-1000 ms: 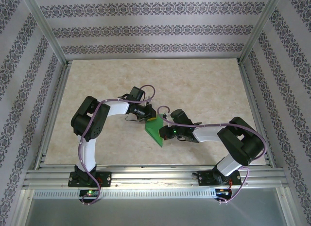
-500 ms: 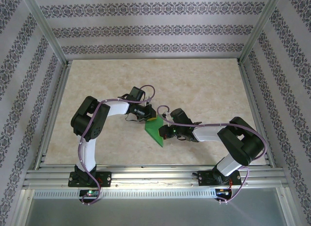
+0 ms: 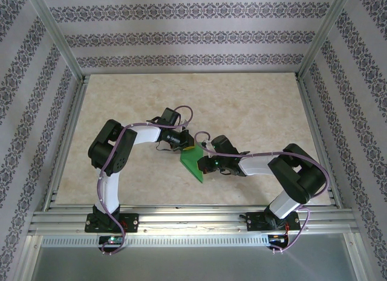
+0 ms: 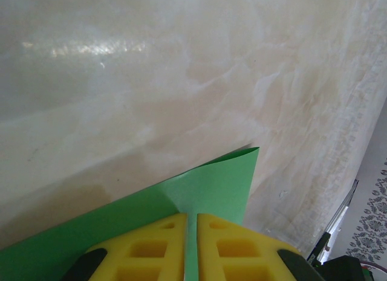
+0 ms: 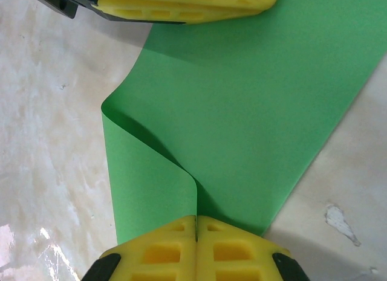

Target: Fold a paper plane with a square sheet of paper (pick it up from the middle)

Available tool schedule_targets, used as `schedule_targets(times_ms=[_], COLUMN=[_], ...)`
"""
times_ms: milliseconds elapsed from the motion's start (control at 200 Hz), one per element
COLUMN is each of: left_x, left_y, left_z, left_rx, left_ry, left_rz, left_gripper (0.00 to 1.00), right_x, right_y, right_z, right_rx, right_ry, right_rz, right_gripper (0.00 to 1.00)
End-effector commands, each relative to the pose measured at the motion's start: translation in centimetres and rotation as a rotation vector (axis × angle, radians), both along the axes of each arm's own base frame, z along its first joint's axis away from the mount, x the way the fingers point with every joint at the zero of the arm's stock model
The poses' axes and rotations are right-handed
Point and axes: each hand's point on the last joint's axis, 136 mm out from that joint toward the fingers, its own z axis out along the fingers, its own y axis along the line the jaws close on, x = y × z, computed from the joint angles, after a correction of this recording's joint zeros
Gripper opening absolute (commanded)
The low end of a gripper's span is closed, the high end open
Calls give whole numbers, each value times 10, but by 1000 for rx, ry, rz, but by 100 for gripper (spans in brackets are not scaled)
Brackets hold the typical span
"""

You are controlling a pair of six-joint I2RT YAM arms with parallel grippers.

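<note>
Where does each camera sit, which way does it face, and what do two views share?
Top external: above and behind both arms, looking down on table, paper.
Left wrist: looks past left gripper, shut on paper, to table.
Right wrist: looks over right gripper, shut on paper, toward left gripper.
Shared by all: the paper.

Setting: robot lab test cell; aluminium-profile frame (image 3: 57,36) encloses a marble-pattern tabletop (image 3: 254,106); damask-striped wall panels (image 3: 181,39) on three sides; left arm (image 3: 107,187) and right arm (image 3: 299,175) bolted to slotted rail (image 3: 193,216) at near edge; purple cables (image 3: 98,193) run exposed along both.
</note>
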Motion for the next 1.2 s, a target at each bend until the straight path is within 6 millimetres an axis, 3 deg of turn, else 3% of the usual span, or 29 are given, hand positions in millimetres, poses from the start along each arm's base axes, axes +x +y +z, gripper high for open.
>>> schedule_targets(times_ms=[0,225,520,784,1194], left_x=[-21,-18,-19,-20,-19], left_y=[12,9,12,12,11], left_z=[-14,-8,-11,-11,-9], left_rx=[68,58,69,67,64], left_ry=[78,63,69,68,66], left_rz=[8,9,21,17,14], left_gripper=[12,12,12,11,11], right_x=[3,0,-6,-4,-1], right_y=[-1,-1,6,2,3], right_z=[-2,-5,14,1,-2], right_rx=[-3,-3,61,19,10], right_ry=[0,18,16,25,15], right_rz=[4,6,40,24,20], right_gripper=[1,1,1,1,1])
